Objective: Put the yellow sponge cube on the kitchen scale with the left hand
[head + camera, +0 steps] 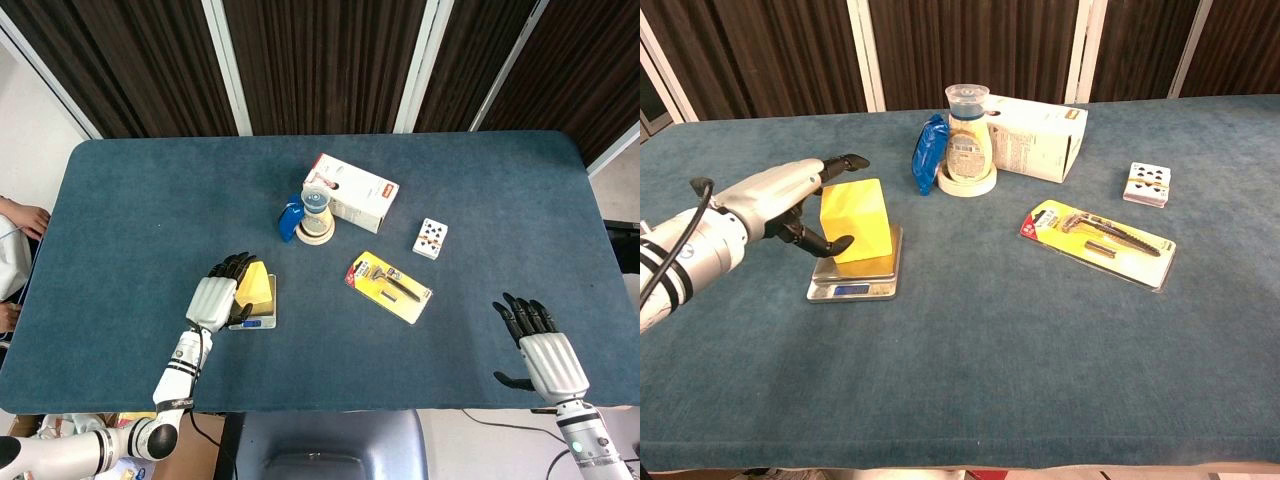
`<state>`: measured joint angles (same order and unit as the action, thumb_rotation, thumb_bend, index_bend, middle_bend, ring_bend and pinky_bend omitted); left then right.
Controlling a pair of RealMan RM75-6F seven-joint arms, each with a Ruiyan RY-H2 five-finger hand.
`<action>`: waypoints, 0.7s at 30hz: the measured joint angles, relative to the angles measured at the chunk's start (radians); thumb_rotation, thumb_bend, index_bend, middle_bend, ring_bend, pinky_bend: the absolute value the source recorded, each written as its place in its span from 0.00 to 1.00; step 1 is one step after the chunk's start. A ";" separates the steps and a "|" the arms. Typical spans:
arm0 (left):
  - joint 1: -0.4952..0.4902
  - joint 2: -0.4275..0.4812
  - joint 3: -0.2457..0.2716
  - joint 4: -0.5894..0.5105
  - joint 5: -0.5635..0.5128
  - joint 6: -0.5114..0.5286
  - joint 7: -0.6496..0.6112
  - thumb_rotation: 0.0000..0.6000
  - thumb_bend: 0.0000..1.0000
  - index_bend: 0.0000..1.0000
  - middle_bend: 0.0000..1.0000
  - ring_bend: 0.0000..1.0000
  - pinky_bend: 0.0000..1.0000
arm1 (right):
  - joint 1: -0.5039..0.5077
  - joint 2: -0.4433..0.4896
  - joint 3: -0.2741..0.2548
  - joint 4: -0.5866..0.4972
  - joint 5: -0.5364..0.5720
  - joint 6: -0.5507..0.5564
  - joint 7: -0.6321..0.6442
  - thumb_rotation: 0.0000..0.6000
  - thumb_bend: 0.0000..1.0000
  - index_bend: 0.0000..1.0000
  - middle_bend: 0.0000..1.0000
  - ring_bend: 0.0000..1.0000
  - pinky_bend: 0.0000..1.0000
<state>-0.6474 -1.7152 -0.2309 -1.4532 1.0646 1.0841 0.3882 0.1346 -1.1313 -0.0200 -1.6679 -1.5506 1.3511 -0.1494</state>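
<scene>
Two robot hands are seen, and only the left robot hand (790, 205) is at the work. The yellow sponge cube (855, 221) is seen resting upright on the platform of the kitchen scale (857, 273), toward the platform's left and rear part, near the front-left of the counter (120, 210). The cube lies just to the right of the left robot hand, on its palm side; the fingers (845, 161) are spread above and beside the cube, and the thumb tip appears to touch or nearly touch its near face, though contact cannot be settled from either view. No firm grasp is shown, so the placing is judged all but finished. A clean withdrawal to the left and upward is called for, where open counter is available; the scale's front edge and display are left uncovered. The right robot hand (540, 352) is laid open and empty near the front-right edge, well apart. The bottle (969, 140), blue packet (929, 152) and box (1036, 136) stand farther back.
</scene>
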 measured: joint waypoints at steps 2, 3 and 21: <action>0.001 0.003 0.003 -0.009 0.013 0.011 -0.002 1.00 0.36 0.01 0.01 0.01 0.15 | 0.001 0.001 -0.001 -0.001 0.000 -0.003 0.000 1.00 0.13 0.00 0.00 0.00 0.00; 0.003 0.006 0.004 -0.015 0.021 0.017 -0.004 1.00 0.36 0.01 0.01 0.00 0.15 | 0.001 0.001 -0.001 -0.001 0.000 -0.003 0.000 1.00 0.13 0.00 0.00 0.00 0.00; 0.344 0.434 0.324 -0.191 0.430 0.389 -0.274 1.00 0.37 0.00 0.00 0.00 0.06 | -0.030 -0.006 -0.008 -0.001 -0.026 0.058 -0.047 1.00 0.13 0.00 0.00 0.00 0.00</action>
<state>-0.3030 -1.2816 0.0933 -1.6438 1.4949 1.4731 0.1147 0.1051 -1.1369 -0.0276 -1.6694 -1.5762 1.4093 -0.1967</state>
